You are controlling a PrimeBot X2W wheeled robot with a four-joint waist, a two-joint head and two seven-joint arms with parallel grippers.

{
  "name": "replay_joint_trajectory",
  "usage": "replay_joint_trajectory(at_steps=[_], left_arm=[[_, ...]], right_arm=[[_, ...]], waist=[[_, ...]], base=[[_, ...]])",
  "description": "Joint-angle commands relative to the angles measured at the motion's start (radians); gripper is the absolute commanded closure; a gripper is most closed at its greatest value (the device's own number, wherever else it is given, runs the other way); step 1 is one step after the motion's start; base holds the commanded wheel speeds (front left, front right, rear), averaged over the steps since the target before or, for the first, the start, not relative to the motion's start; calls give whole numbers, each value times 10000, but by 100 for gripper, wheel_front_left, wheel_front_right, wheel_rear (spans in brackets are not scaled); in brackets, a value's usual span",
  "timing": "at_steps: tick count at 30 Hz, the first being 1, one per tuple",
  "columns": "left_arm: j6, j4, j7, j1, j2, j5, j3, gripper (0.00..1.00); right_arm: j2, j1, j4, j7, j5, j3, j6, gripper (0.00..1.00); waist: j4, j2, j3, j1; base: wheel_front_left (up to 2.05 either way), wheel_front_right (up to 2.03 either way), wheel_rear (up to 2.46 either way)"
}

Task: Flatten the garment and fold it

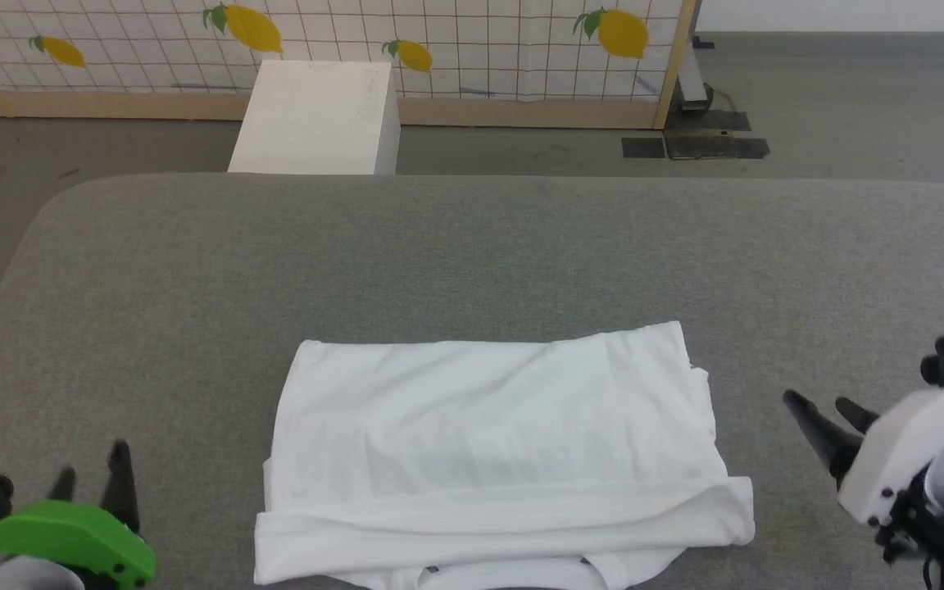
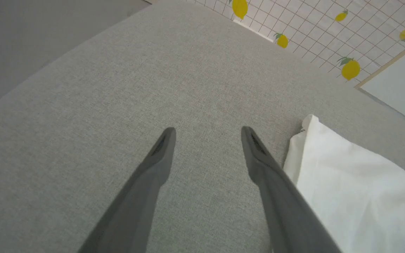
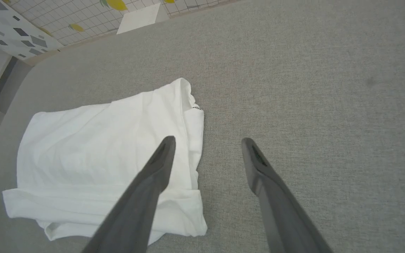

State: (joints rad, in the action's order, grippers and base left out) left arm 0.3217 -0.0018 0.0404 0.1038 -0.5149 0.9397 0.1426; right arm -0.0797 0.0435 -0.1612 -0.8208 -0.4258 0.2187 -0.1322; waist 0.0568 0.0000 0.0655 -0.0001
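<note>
Beneath the garment you have a grey fabric-covered table [image 1: 472,246], the largest thing here. It spreads beyond the garment on every side, and the head view cuts it off at the left, right and near edges.

Beyond the garment, past the table's far edge, stands a gridded screen printed with lemons [image 1: 480,49]. A white box [image 1: 316,119] sits in front of the screen, its base hidden behind the table edge.

The garment [image 1: 488,426] is white and lies folded into a flat rectangle with a doubled band along its near side. Its neckline is cut off by the lower edge of the head view, and the small dark marks there are too small to make out.

The right wrist view shows the garment [image 3: 100,158] from its right side, with stacked layers and a dark bit of stitching at the far corner. The left wrist view catches just one corner of the garment [image 2: 346,189].

The left gripper [image 1: 93,460] sits apart from the garment at its near left. Seen from its own wrist, the left gripper [image 2: 207,130] has its fingers spread wide over bare table, holding nothing.

The right gripper [image 1: 818,401] sits apart from the garment on its right. The right gripper [image 3: 207,140] is equally wide and empty, and one finger merely crosses in front of the cloth in that view.
</note>
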Motion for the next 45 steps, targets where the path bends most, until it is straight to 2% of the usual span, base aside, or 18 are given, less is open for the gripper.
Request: replay_joint_trajectory(at_steps=[1,5,8,11,14,18,27,28,29,30,37,41,45], left_arm=[[-141,-191,-504,-338,-139,-441,-8,0],[-797,-350,-2245,-970,-6,-1505,291,0],[-1184,-303,-2885,-1368,281,-2286,420,0],[-1526,-355,-3005,-1638,646,-2974,301,0],[-1831,-569,-3015,-1715,1302,-3610,-188,0],[-2361,-484,-3018,-1611,1907,-4129,-648,0],[-3254,-154,-3020,-1561,2768,-4946,-1287,0],[-3323,-116,-3020,-1558,2854,-5037,-1336,0],[-3380,-89,-3020,-1553,2915,-5100,-1379,0],[-3447,-53,-3020,-1549,2984,-5169,-1435,0],[-3774,126,-3020,-1463,3287,-5472,-1781,0],[-3906,157,-3021,-1403,3398,-5606,-1941,0],[-4000,210,-3021,-1364,3460,-5700,-2035,0]], right_arm=[[17,389,272,-133,102,-85,15,0],[-134,1048,1362,-678,452,-648,15,0],[-249,1396,2169,-1187,642,-960,15,0],[-331,1631,2672,-1439,695,-1165,15,0],[-358,1745,3032,-1515,667,-1418,15,0],[-260,1725,3384,-1381,494,-1762,15,0],[-98,1909,3775,-861,89,-2434,15,0],[-146,1924,3842,-859,85,-2451,15,52],[-189,1941,3884,-832,84,-2434,15,86],[-248,1963,3925,-790,86,-2382,15,100],[-775,2014,4013,-511,153,-1328,15,100],[-1270,1893,3993,-598,638,-214,15,100],[-1503,1912,3923,-627,1384,947,15,100]], waist=[[42,0,80,1],[170,0,318,1],[310,0,553,1],[451,0,799,1],[543,0,1007,1],[610,0,1164,1],[559,0,1252,1],[548,0,1241,1],[538,0,1231,1],[526,0,1219,1],[398,0,1058,1],[303,0,996,1],[212,0,985,1]], base=[[0,0,0],[0,0,0],[0,0,0],[0,0,0],[0,0,0],[0,0,0],[0,0,0],[0,0,0],[0,0,0],[0,0,0],[0,0,0],[0,0,0],[0,0,0]])
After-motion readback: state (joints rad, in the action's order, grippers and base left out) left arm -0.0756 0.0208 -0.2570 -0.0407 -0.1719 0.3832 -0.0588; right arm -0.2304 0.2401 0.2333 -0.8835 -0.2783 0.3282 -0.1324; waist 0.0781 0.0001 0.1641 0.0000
